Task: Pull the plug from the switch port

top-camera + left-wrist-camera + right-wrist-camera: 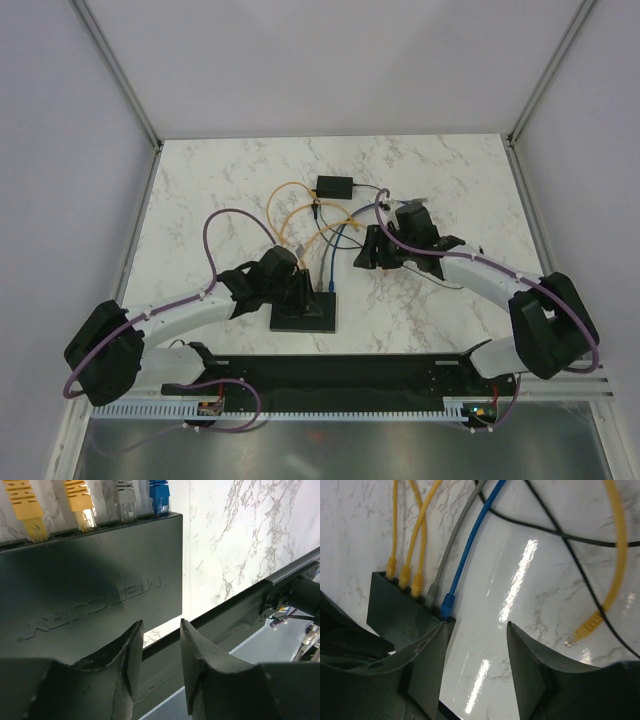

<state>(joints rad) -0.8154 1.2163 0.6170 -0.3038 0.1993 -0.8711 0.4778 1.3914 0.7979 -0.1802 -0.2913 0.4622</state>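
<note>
Right gripper: gapes empty over white marble worktop, flat black rectangular switch just left, loose yellow plug lying apart on marble. Left gripper: stands half open, empty, above switch's near corner, by worktop's near edge.

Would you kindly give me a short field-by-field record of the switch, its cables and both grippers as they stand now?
switch: flat black box lying on the marble table
seated in its ports: three yellow plugs, one grey plug, one blue plug
loose yellow plug: lying on the table, apart from the switch
left gripper: open, empty, at the switch's edge opposite the ports
right gripper: open, empty, beside the switch's blue-plug end
</note>
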